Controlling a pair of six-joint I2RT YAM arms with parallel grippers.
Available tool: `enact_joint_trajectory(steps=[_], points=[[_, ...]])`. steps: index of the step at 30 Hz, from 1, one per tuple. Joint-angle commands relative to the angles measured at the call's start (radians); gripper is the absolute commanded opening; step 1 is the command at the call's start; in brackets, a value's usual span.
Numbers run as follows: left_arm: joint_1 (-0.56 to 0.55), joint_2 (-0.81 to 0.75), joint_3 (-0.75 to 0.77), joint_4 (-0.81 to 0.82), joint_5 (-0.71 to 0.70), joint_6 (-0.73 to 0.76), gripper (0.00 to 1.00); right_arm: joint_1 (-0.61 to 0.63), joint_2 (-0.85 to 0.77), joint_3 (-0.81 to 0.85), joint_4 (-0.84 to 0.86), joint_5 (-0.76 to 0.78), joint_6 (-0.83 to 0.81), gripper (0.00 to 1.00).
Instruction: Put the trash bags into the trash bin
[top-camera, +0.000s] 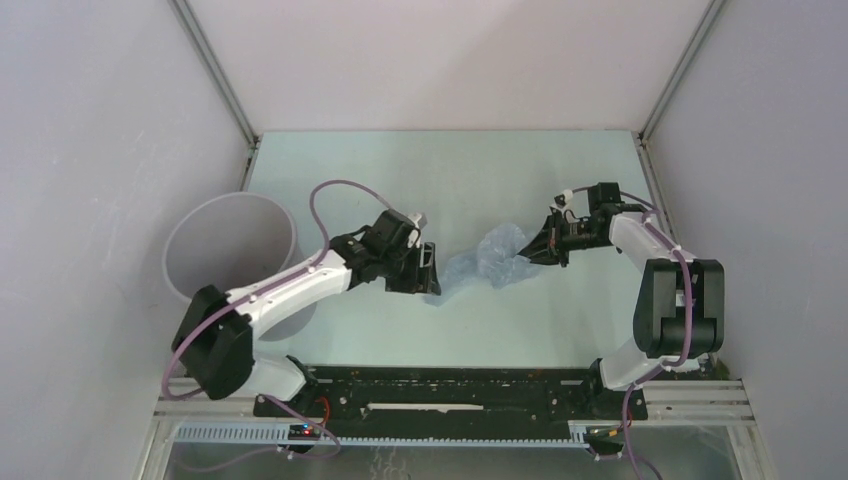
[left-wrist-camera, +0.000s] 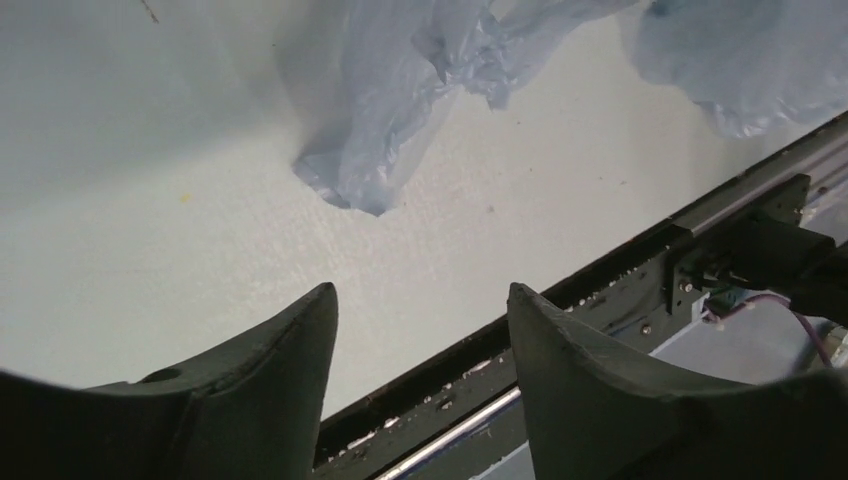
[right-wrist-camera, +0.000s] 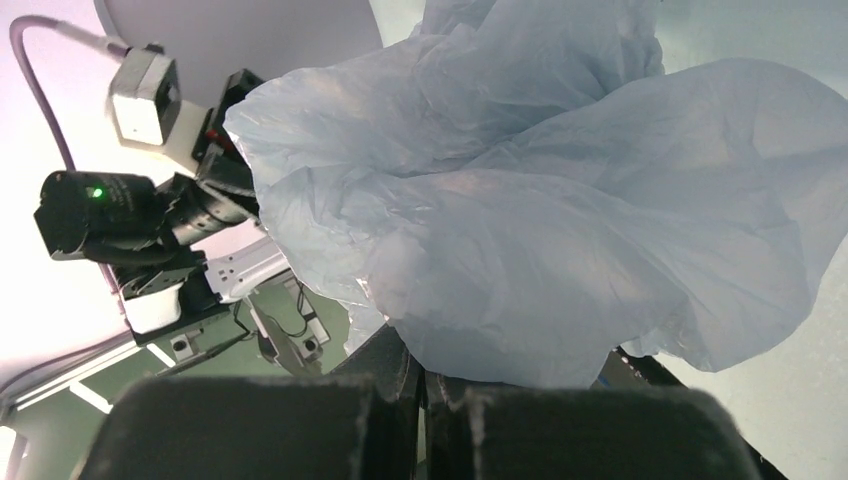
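Observation:
The pale blue, crumpled trash bag (top-camera: 488, 262) lies mid-table, its right end lifted. My right gripper (top-camera: 532, 250) is shut on that end; in the right wrist view the film (right-wrist-camera: 560, 200) billows over the closed jaws of the right gripper (right-wrist-camera: 425, 375). My left gripper (top-camera: 428, 270) hovers at the bag's left end, open and empty. In the left wrist view the bag's corner (left-wrist-camera: 370, 150) lies beyond the left gripper (left-wrist-camera: 420, 290), and nothing touches the fingers (left-wrist-camera: 285, 370). The grey round trash bin (top-camera: 230, 245) stands at the left, behind the left arm.
A black mounting rail (top-camera: 450, 385) runs along the table's near edge and shows in the left wrist view as the rail (left-wrist-camera: 600, 290). Pale enclosure walls close in the left, right and back. The left arm's wrist camera (right-wrist-camera: 145, 95) faces the table.

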Motion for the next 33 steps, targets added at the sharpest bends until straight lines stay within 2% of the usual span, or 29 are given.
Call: enact_joint_trajectory(steps=[1, 6, 9, 15, 18, 23, 25, 33], points=[[-0.002, 0.085, -0.012, 0.145, 0.017, -0.026, 0.67, -0.001, 0.001, -0.005, -0.001, -0.02, -0.017, 0.0], [-0.001, 0.23, 0.017, 0.215, 0.042, -0.013, 0.68, -0.001, -0.015, -0.018, 0.003, -0.021, -0.013, 0.0], [-0.002, 0.308, 0.043, 0.22, 0.063, -0.001, 0.58, -0.001, -0.028, -0.024, 0.0, -0.015, -0.015, 0.0], [-0.001, 0.298, -0.017, 0.279, 0.032, 0.003, 0.52, -0.002, -0.053, -0.045, 0.008, -0.004, -0.012, 0.0], [-0.001, 0.316, -0.015, 0.286, 0.023, 0.01, 0.4, -0.002, -0.054, -0.054, 0.01, 0.003, -0.015, 0.0], [-0.001, 0.25, 0.001, 0.228, -0.028, 0.058, 0.1, -0.006, -0.088, -0.055, -0.007, 0.076, -0.022, 0.01], [-0.001, 0.184, 0.001, 0.187, -0.044, 0.078, 0.01, -0.007, -0.105, -0.055, -0.014, 0.148, -0.018, 0.04], [-0.002, -0.115, -0.018, 0.053, 0.001, 0.16, 0.0, -0.007, -0.144, -0.021, -0.097, 0.432, -0.029, 0.39]])
